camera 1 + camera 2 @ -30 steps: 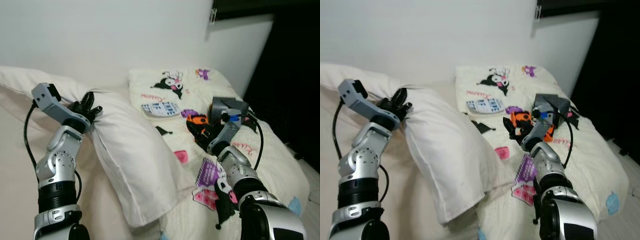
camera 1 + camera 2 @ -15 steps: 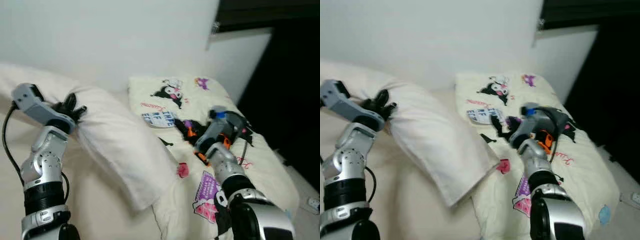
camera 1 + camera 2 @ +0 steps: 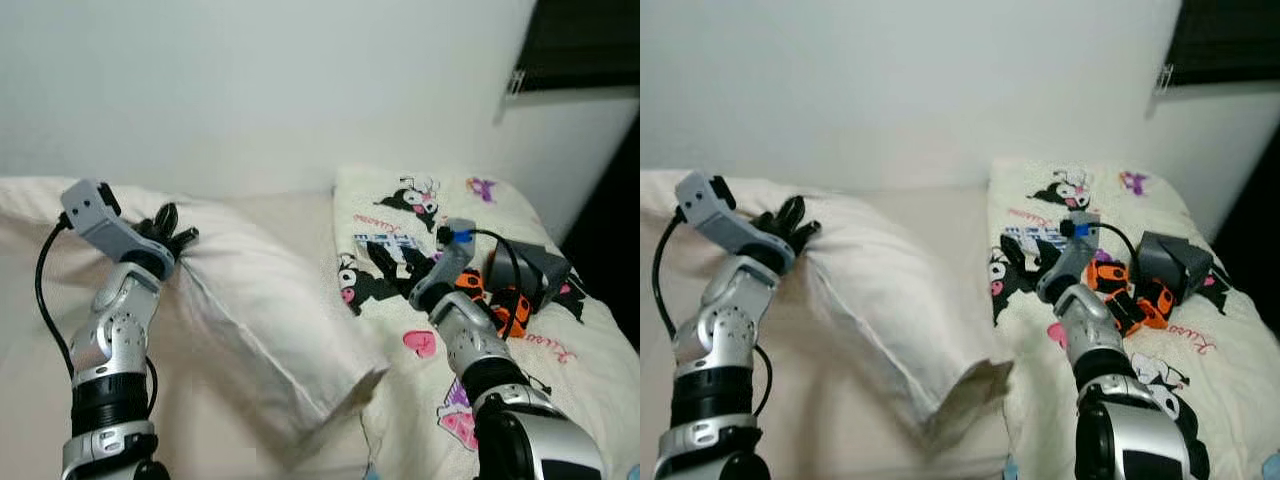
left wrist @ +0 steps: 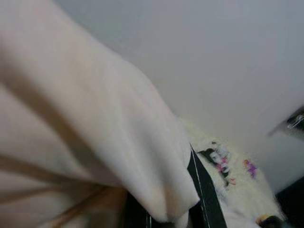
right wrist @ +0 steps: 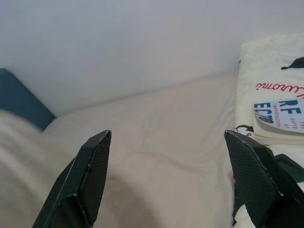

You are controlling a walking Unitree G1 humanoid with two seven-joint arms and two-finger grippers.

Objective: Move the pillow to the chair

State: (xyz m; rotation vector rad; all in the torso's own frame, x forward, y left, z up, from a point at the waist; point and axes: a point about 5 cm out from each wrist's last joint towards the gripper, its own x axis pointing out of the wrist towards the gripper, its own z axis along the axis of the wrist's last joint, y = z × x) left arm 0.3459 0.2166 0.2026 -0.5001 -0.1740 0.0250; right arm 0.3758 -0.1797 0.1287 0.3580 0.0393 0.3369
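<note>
White cotton: you see one plain pillow [image 3: 265, 320] on bed [image 3: 30, 330], left-centre of your view. Long axis runs 10 o'clock to 4 o'clock; far corner at 10, near corner at 4. One left gripper [image 3: 170, 228] clamped on far edge, cloth bunched between fingers [image 4: 205, 190]. One right gripper [image 3: 1025, 255] at 2 o'clock, over cartoon-print blanket [image 3: 560, 330], fingers [image 5: 90, 173] spread wide, holding nothing. One orange-black item [image 3: 500, 305] and one grey box [image 3: 540, 270] beside it.
</note>
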